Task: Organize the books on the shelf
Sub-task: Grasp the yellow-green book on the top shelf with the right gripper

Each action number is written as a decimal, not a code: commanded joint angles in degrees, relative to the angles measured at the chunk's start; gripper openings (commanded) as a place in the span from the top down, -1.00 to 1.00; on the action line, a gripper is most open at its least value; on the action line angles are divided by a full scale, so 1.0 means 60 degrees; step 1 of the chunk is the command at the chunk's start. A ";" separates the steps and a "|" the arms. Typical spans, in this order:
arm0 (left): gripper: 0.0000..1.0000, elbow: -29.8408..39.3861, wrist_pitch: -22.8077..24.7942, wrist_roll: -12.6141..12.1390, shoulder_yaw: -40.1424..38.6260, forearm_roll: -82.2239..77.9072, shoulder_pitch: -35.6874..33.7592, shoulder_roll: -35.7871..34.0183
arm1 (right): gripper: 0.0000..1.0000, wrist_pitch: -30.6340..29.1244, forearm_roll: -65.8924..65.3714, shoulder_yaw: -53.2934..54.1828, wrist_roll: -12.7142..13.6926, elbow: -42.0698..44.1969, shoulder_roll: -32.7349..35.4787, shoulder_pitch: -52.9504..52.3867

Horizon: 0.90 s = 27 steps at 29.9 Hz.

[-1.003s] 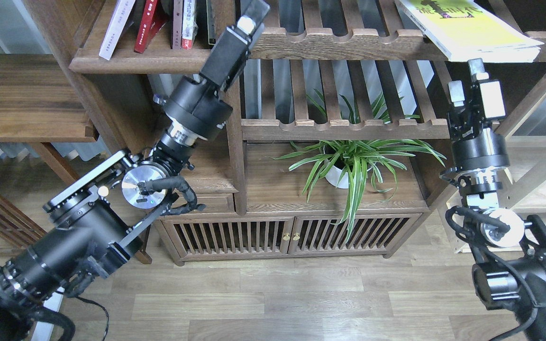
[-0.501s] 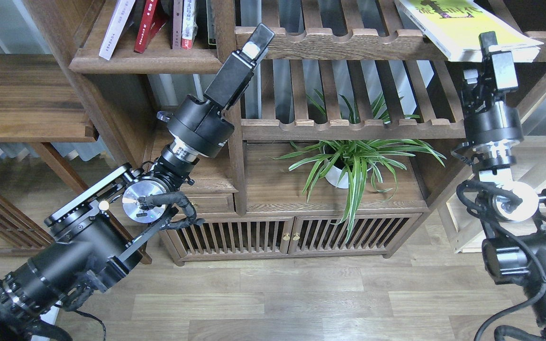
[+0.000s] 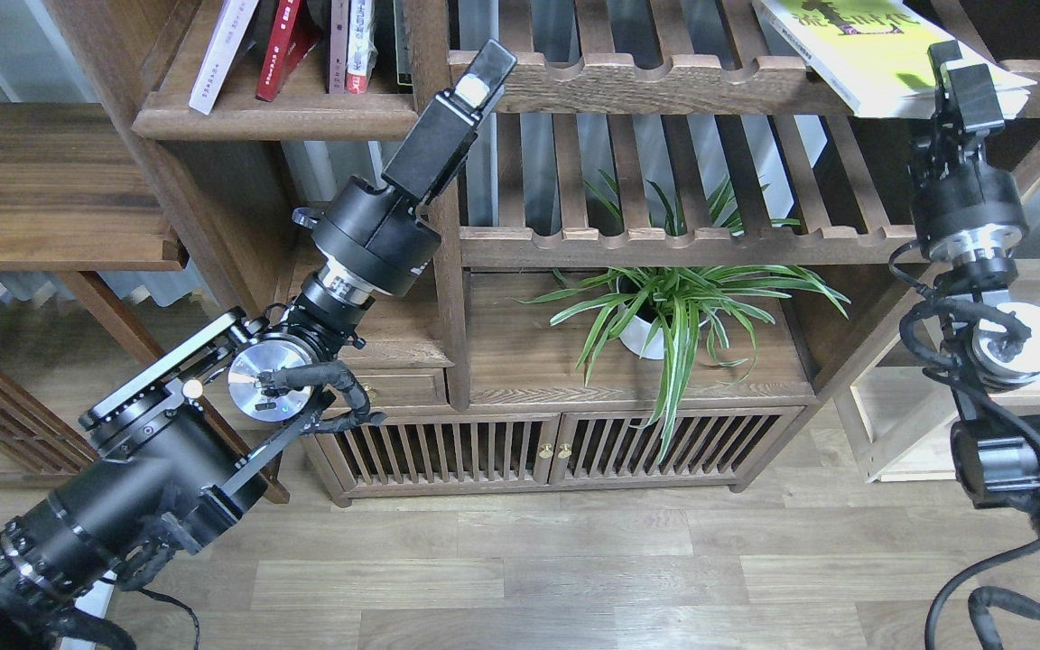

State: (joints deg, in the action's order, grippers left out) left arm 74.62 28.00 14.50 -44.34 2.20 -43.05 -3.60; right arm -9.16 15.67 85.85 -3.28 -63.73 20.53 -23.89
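Note:
A stack of large thin books lies flat on the upper slatted rack at top right, with the yellow-green cover (image 3: 872, 50) on top and white page edges under it. The dark red and plain white covers cannot be told apart in the stack. My right gripper (image 3: 961, 72) reaches up to the stack's near right corner and overlaps it; its fingers are dark and hard to separate. The solid dark-brown shelf (image 3: 285, 116) is at top left. My left gripper (image 3: 482, 77) points up in front of the bookcase post, just right of that shelf, seen side-on.
Thin red and white-spined volumes (image 3: 285, 41) lean on the solid shelf. A second slatted rack (image 3: 664, 244) sits below the upper rack (image 3: 664, 86). A potted spider plant (image 3: 664, 311) stands on the drawer-topped board above slatted cabinet doors (image 3: 547, 447).
My right arm has risen and shifted right, from below the upper rack to the book stack's near corner. My left gripper dropped slightly from the top edge, then held.

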 commanded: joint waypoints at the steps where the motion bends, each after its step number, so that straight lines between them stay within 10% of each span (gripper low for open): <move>1: -0.98 0.0000 0.0000 0.0000 -0.0008 0.0000 -0.0002 -0.0001 | -0.78 0.0193 0.0156 -0.0026 0.0354 0.0001 0.0005 -0.0062; 17: -0.98 0.0000 0.0000 0.0000 -0.0052 0.0000 -0.0002 -0.0059 | -0.72 0.1115 0.0537 -0.0069 0.0941 -0.0013 0.0035 -0.0633; 27: -0.98 0.0000 0.0000 0.0015 -0.0081 0.0000 0.0013 -0.0162 | 0.11 0.1043 0.0537 0.0033 0.0985 0.0031 0.0254 -0.0633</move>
State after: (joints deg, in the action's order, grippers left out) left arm 74.62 28.00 14.52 -44.82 2.20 -42.98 -4.35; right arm -2.30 18.90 85.96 2.52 -63.63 21.72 -27.74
